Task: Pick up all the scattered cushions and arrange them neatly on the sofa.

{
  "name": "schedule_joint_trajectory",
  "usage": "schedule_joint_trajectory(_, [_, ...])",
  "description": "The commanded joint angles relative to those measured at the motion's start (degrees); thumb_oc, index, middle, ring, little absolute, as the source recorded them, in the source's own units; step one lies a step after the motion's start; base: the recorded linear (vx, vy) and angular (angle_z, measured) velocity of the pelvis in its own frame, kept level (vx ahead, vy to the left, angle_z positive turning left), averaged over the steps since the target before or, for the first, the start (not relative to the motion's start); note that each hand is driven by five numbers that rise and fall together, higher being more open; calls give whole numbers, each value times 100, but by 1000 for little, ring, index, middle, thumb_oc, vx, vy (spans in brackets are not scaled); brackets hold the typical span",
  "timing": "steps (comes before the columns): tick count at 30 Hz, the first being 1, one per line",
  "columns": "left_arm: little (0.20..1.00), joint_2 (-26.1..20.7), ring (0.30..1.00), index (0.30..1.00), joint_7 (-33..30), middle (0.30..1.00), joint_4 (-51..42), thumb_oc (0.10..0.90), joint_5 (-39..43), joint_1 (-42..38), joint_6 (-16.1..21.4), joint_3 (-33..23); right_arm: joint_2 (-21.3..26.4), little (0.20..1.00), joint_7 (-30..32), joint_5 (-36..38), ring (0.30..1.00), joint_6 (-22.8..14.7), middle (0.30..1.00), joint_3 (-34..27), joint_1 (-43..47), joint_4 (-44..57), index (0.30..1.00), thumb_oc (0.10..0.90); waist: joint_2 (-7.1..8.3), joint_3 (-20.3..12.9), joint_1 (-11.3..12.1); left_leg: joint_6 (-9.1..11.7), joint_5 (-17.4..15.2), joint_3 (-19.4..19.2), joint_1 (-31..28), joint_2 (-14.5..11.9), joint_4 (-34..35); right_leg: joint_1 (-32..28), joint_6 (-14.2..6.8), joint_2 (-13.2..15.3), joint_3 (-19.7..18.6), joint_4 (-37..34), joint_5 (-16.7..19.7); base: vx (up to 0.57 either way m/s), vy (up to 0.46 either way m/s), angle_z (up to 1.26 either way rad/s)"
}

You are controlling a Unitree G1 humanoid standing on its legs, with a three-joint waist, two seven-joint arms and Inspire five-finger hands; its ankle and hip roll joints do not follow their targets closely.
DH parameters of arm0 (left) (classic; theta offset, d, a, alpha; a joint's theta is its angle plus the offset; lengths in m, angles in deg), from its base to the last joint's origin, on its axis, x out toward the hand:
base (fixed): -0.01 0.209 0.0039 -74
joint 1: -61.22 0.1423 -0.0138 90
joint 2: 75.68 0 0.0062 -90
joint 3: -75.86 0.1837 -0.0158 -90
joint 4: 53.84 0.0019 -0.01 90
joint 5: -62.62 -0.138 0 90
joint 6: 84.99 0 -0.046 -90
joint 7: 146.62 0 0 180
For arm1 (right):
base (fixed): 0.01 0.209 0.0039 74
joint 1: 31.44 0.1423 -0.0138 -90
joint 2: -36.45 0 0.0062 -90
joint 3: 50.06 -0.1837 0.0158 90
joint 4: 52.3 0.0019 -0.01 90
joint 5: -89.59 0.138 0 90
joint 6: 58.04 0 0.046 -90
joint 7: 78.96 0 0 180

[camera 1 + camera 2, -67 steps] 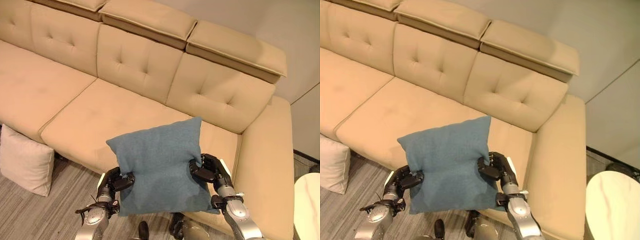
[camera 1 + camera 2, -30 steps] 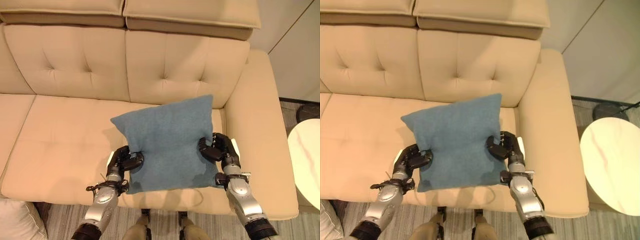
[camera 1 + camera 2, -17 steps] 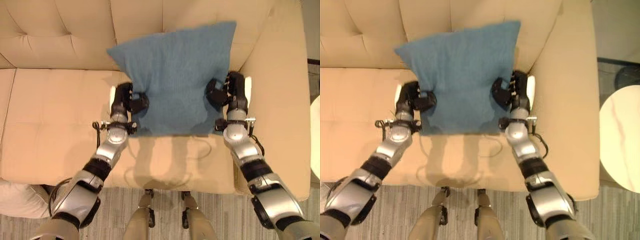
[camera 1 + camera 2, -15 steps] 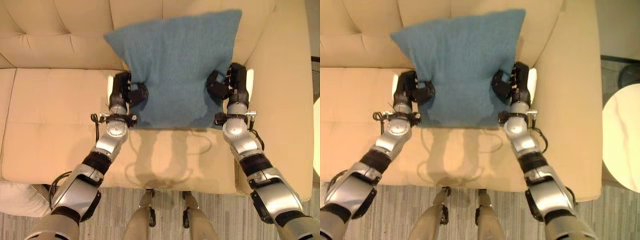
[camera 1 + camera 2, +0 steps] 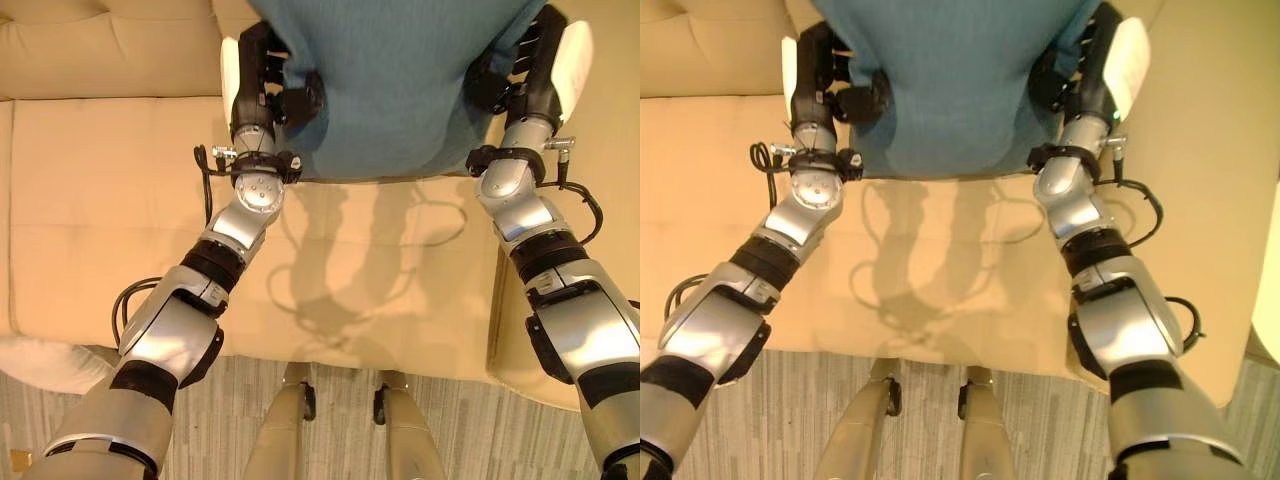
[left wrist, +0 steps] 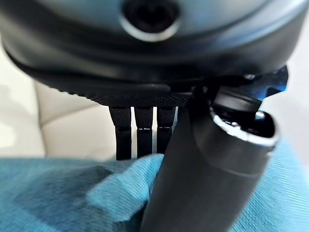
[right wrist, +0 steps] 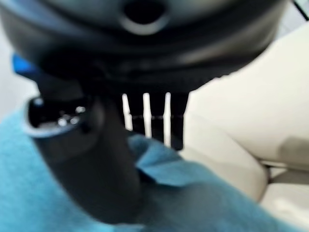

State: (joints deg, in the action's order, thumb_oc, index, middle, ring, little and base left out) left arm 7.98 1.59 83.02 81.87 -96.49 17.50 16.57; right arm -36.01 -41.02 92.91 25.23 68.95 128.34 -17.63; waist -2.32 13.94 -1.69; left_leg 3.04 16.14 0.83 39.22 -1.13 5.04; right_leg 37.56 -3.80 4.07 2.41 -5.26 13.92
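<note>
Teal fabric bunches between the left hand's (image 5: 268,85) thumb and fingers (image 6: 137,131), which pinch one side edge of the blue cushion (image 5: 395,80); in the left wrist view the cloth folds up against the thumb while the fingers reach behind it. On the cushion's opposite side edge the right hand (image 5: 525,70) grasps the same way, its fingers (image 7: 157,118) behind the cloth and its thumb pressed into the front. Held between the two hands, the cushion hangs above the rear part of the sofa (image 5: 90,200) seat, its lower edge sagging in a shallow curve just above the seat surface and casting a shadow on it. Its upper part runs out of the eye views, so whether it touches the backrest cannot be told. To the cushion's left, the tan seat stretches bare and wide. To its right, the sofa's armrest (image 5: 1200,200) stands close beside the right hand. Below the seat's front edge, well apart from the blue cushion, a white cushion (image 5: 45,362) lies on the grey striped floor (image 5: 470,440).
</note>
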Motion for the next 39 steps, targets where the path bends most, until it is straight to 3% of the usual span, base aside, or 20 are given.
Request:
schedule_joint_trajectory(1, [900, 121, 900, 900, 200, 900, -294, 800, -113, -773, 896, 288, -253, 900, -162, 138, 900, -443, 900, -3, 420, 256, 900, 800, 146, -747, 36, 311, -734, -112, -361, 161, -4, -186, -539, 207, 181, 26, -393, 6, -24, 13])
schedule_joint_trajectory(5, [900, -106, 900, 900, 283, 900, -337, 800, -14, -313, 835, 77, -174, 900, -333, 297, 900, -468, 900, -143, 56, 401, 900, 800, 166, -747, 35, 326, -728, -101, -369, 153, -4, -196, -529, 201, 214, 26, -402, 1, -28, 8])
schedule_joint_trajectory(10, [900, -720, 900, 900, 445, 900, -465, 800, -97, 464, 767, -309, 174, 900, -629, 320, 900, -521, 900, -456, -726, 758, 900, 800, 198, -813, 46, 342, -751, -94, -465, 137, -4, -309, -512, 193, 251, 26, -440, 10, -23, -5])
schedule_joint_trajectory(13, [900, -1073, 900, 900, 581, 900, -742, 800, -161, 1155, 749, -710, 465, 900, -834, 300, 900, -577, 900, -910, -1578, 1230, 900, 800, 222, -869, 45, 352, -793, -95, -597, 123, -4, -463, -503, 194, 297, 26, -488, 18, -22, -1])
schedule_joint_trajectory(15, [900, -1277, 900, 900, 744, 900, -983, 800, -196, 1886, 746, -1136, 615, 900, -1013, 286, 900, -647, 900, -1384, -2441, 1633, 900, 800, 244, -931, 37, 353, -840, -99, -742, 103, -4, -606, -497, 198, 333, 26, -530, 49, -38, 2])
schedule_joint_trajectory(16, [900, -1283, 900, 900, 910, 900, -1147, 800, -197, 2613, 725, -1524, 604, 900, -1198, 271, 900, -728, 900, -1820, -3276, 1965, 900, 800, 273, -996, 20, 347, -885, -109, -884, 92, -4, -777, -488, 199, 351, 26, -578, 33, -31, 5])
schedule_joint_trajectory(17, [900, -1284, 900, 900, 909, 900, -1160, 800, -200, 2626, 720, -1524, 603, 900, -1199, 268, 900, -722, 900, -1829, -3297, 1983, 900, 800, 276, -1008, 17, 345, -860, -107, -866, 99, -4, -761, -489, 205, 352, 26, -560, 78, -48, 9])
schedule_joint_trajectory(18, [900, -1215, 900, 900, 1117, 900, -1318, 800, -236, 3467, 701, -1866, 533, 900, -1467, 245, 900, -767, 900, -2193, -4154, 2228, 900, 800, 296, -1073, 7, 340, -950, -125, -1081, 83, -4, -993, -475, 197, 393, 26, -632, 39, -22, 12])
schedule_joint_trajectory(19, [900, -1215, 900, 900, 1117, 900, -1329, 800, -238, 3478, 697, -1866, 531, 900, -1468, 243, 900, -762, 900, -2200, -4170, 2242, 900, 800, 299, -1084, 3, 337, -926, -123, -1062, 90, -4, -976, -476, 204, 395, 26, -614, 100, -57, 12])
schedule_joint_trajectory(20, [900, -1059, 900, 900, 1344, 900, -1467, 800, -263, 4279, 644, -2186, 441, 900, -1719, 202, 900, -805, 900, -2525, -4961, 2449, 900, 800, 314, -1121, 0, 343, -998, -128, -1286, 59, -4, -1221, -466, 195, 423, 26, -694, 32, -30, 10])
schedule_joint_trajectory(21, [900, -1059, 900, 900, 1344, 900, -1477, 800, -266, 4290, 640, -2187, 439, 900, -1720, 201, 900, -800, 900, -2530, -4975, 2462, 900, 800, 316, -1129, -4, 340, -975, -125, -1271, 65, -4, -1208, -467, 201, 425, 26, -678, 70, -50, 8])
schedule_joint_trajectory(24, [900, -825, 900, 900, 1663, 900, -1546, 800, -447, 5517, 514, -2640, 231, 900, -2078, 49, 900, -791, 900, -2939, -6076, 2721, 900, 800, 335, -1165, -5, 341, -1042, -132, -1639, -4, -4, -1629, -438, 179, 490, 26, -800, 61, -51, 5])
schedule_joint_trajectory(26, [900, -599, 900, 900, 1905, 900, -1359, 800, -564, 6199, 414, -2827, -21, 900, -2293, -30, 900, -775, 900, -3089, -6628, 2770, 900, 800, 336, -1172, 4, 343, -1091, -147, -1917, -71, -4, -1918, -422, 148, 530, 26, -883, 71, -77, 9])
schedule_joint_trajectory(28, [900, -202, 900, 900, 2205, 900, -497, 800, -703, 7015, 206, -2978, -448, 900, -2594, -71, 900, -745, 900, -3048, -7181, 2656, 900, 800, 325, -1200, 48, 325, -1102, -144, -2344, -172, -4, -2346, -367, 57, 582, 26, -1015, 45, -130, 8])
schedule_joint_trajectory(34, [900, 166, 900, 900, 2335, 900, 948, 800, -1281, 7294, 30, -2844, -685, 900, -2836, -360, 900, -662, 900, -2466, -7256, 1762, 900, 800, 326, -1099, 162, 432, -986, -70, -2779, -396, -62, -2976, -201, -167, 698, 26, -1333, -43, -113, 13])
schedule_joint_trajectory(37, [900, 206, 900, 900, 2287, 900, 1202, 800, -1342, 7185, 1, -2821, -677, 900, -2806, -424, 900, -590, 900, -2354, -7160, 1431, 900, 800, 372, -975, 210, 451, -959, -27, -2635, -381, -448, -3015, -164, -127, 763, 26, -1344, -136, -48, 24])
schedule_joint_trajectory(39, [900, 226, 900, 900, 2267, 900, 1385, 800, -1461, 7069, -10, -2766, -699, 900, -2775, -468, 900, -536, 900, -2239, -7020, 1177, 900, 800, 479, -880, 212, 315, -1334, -46, -2502, -286, -928, -2924, -133, -42, 836, 26, -1255, -287, -45, 29])
